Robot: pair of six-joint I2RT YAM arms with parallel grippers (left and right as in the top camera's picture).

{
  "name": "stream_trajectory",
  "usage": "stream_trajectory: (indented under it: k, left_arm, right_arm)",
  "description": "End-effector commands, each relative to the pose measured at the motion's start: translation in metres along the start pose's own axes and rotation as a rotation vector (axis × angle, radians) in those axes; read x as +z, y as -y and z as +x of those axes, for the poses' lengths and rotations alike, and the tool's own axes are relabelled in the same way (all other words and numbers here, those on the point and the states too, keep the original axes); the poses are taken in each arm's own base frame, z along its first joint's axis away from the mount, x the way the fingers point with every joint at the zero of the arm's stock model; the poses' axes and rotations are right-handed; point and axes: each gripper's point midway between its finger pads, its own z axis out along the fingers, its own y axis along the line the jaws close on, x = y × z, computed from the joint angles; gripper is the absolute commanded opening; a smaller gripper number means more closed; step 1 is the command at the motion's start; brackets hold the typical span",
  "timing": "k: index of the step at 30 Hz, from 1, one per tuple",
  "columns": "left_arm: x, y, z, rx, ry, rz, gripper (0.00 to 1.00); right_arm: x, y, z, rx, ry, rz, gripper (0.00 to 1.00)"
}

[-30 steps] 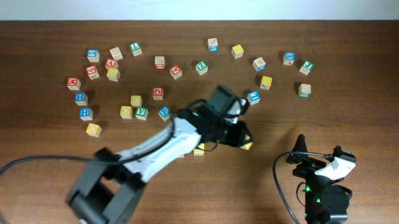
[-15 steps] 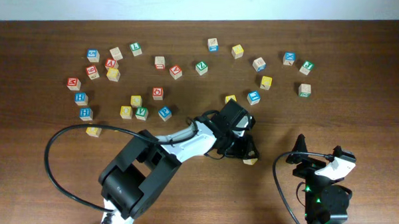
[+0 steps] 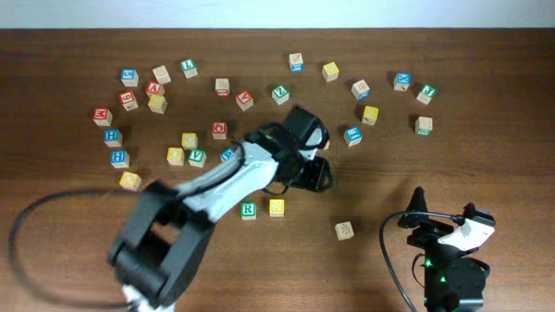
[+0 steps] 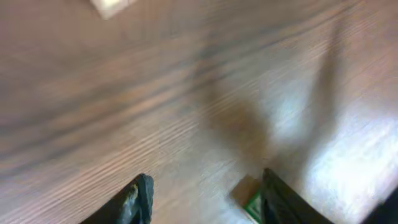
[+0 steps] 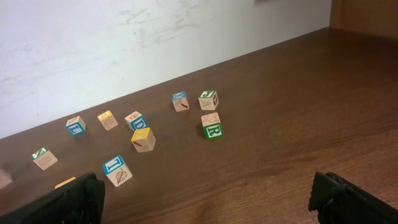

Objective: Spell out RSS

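RSS looks two-thirds laid on the bench [image 3: 499, 164]: the R cube [image 3: 248, 210] sits on the near side, apart from the loose cubes [image 3: 196, 157] strewn beyond it. The left arm [image 3: 230, 177] reaches past the R cube and shows blurred from above. The left pincer [image 4: 205, 198] hangs spread and empty, beyond and to the right of the R cube. The right pincer [image 5: 208, 202], well off to the right of the R cube, is spread wide too and holds nothing.

To my eye the job in hand is fetching the stray third cube [image 3: 344, 231], which lies well to the right of the R cube and a shade nearer. Best to come straight down on it, square to its sides, then set it flush against the yellow cube [image 3: 277, 207] without nudging the row. That yellow cube sits just beside the R cube, on its right. The R is white on green. The third cube's top looks pale from above, and I can't make out its letter.
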Motion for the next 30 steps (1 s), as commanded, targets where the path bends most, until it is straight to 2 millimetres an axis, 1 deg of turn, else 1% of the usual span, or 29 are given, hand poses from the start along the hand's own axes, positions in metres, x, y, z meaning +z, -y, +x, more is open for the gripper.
stream_trajectory:
  k: [1,2,3,4,5,6,7,9,10,11,14,16,19,23,25,27,30]
  left_arm:
    - [-0.067,0.021,-0.003,0.148,0.060,-0.066,0.22]
    - [-0.064,0.022,0.014,0.146,-0.005,-0.077,0.15]
    - [-0.058,0.027,0.034,0.155,-0.069,-0.075,0.11]
    - [-0.049,0.037,0.051,0.186,-0.108,-0.063,0.09]
    - [-0.040,0.045,0.062,0.216,-0.126,-0.057,0.01]
    - [-0.030,0.053,0.073,0.225,-0.141,-0.049,0.00]
    - [-0.017,0.056,0.081,0.201,-0.161,-0.052,0.00]
    - [0.005,0.052,0.086,0.170,-0.194,-0.053,0.00]
    - [0.018,0.062,0.092,0.161,-0.228,0.023,0.00]
    - [0.026,0.072,0.097,0.156,-0.255,0.094,0.00]
    - [0.041,0.066,0.103,0.144,-0.286,0.094,0.00]
    - [0.043,0.068,0.098,0.152,-0.266,0.100,0.00]
    - [0.044,0.059,0.093,0.157,-0.242,0.044,0.00]
    - [0.045,0.067,0.084,0.171,-0.204,0.082,0.00]
    - [0.043,0.071,0.083,0.159,-0.215,0.123,0.00]
    - [0.042,0.072,0.081,0.165,-0.207,0.126,0.00]
    - [0.038,0.082,0.067,0.179,-0.174,0.142,0.00]
  right_arm:
    - [0.000,0.006,0.002,-0.009,-0.001,0.028,0.98]
    - [0.000,0.006,0.002,-0.009,-0.001,0.028,0.98]
    - [0.000,0.006,0.002,-0.009,-0.001,0.028,0.98]
    - [0.000,0.006,0.002,-0.009,-0.001,0.028,0.98]
    - [0.000,0.006,0.002,-0.009,-0.001,0.028,0.98]
    - [0.000,0.006,0.002,-0.009,-0.001,0.028,0.98]
    - [0.000,0.006,0.002,-0.009,-0.001,0.028,0.98]
    - [0.000,0.006,0.002,-0.009,-0.001,0.028,0.98]
    - [0.000,0.006,0.002,-0.009,-0.001,0.028,0.98]
    - [0.000,0.006,0.002,-0.009,-0.001,0.028,0.98]
    - [0.000,0.006,0.002,-0.009,-0.001,0.028,0.98]
    - [0.000,0.006,0.002,-0.009,-0.001,0.028,0.98]
    - [0.000,0.006,0.002,-0.009,-0.001,0.028,0.98]
    - [0.000,0.006,0.002,-0.009,-0.001,0.028,0.98]
    - [0.000,0.006,0.002,-0.009,-0.001,0.028,0.98]
    - [0.000,0.006,0.002,-0.009,-0.001,0.028,0.98]
    - [0.000,0.006,0.002,-0.009,-0.001,0.028,0.98]
